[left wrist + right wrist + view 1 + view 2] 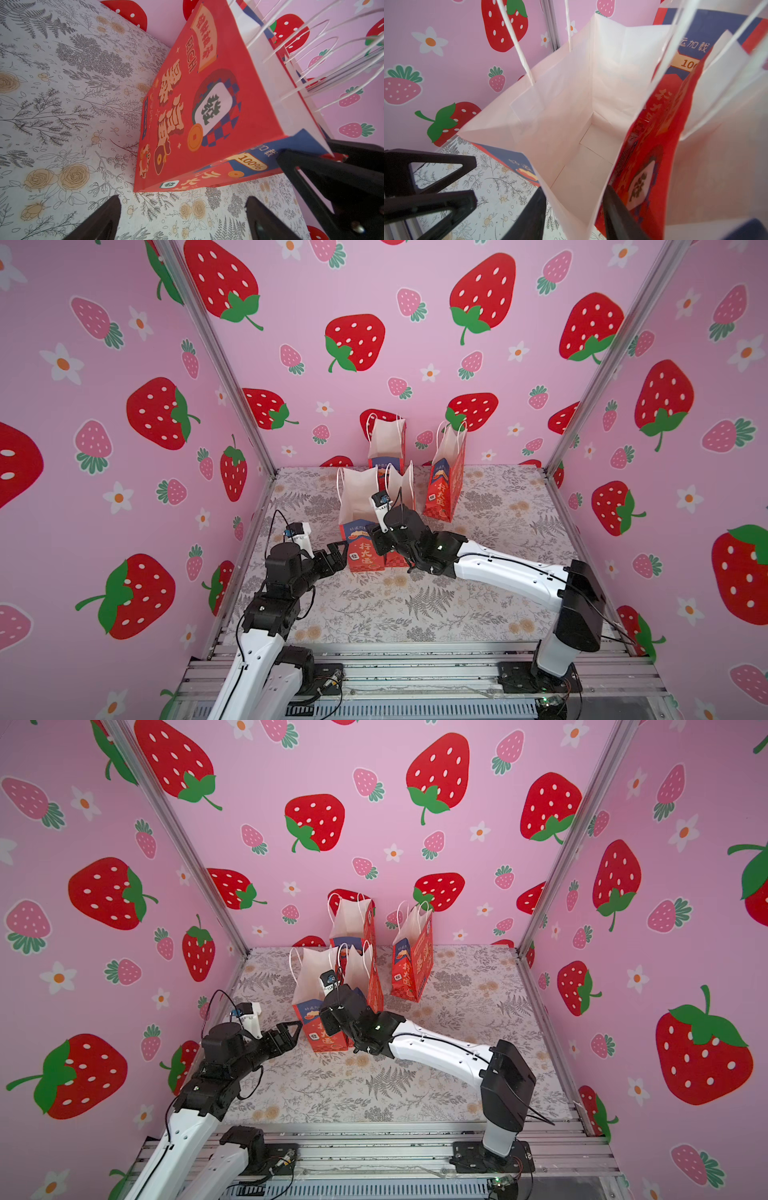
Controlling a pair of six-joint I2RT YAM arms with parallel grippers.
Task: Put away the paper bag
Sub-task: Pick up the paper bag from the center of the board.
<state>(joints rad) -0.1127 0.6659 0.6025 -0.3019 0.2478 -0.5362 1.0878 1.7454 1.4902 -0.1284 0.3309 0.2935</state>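
while the left gripper (182, 218) gapes beside the paper bag (207, 104), the right gripper (573, 212) straddles its corner, half-open.

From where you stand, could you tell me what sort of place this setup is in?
Probably a staged robot test booth, not a real shop or home: strawberry-print wall panels on metal frame posts box in a floral-covered table, with two arms bolted to a rail at its front edge and only red paper bags on it.
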